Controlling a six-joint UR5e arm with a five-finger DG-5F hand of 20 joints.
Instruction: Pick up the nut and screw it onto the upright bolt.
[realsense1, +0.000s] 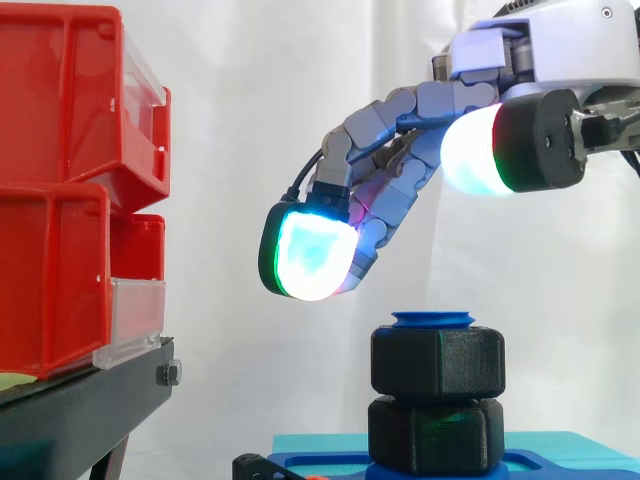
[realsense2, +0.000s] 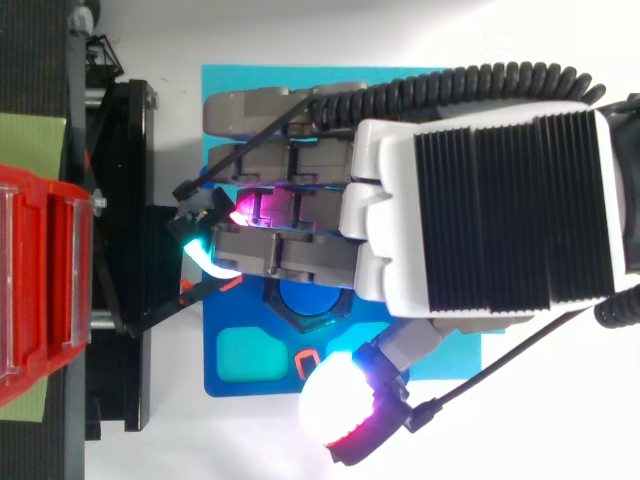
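In the lower middle of the side view, the black six-sided plastic nut (realsense1: 437, 360) is seen on the upright blue bolt (realsense1: 432, 319), above a second black six-sided block (realsense1: 435, 432). The grey robot hand (realsense1: 400, 180) is held just above it, with its fingers loosely spread and nothing gripped. The screwing step is judged to be in hand. Next, the nut must be pinched by its sides and turned.

Red bins (realsense1: 60, 190) on black stand (realsense1: 90, 395)
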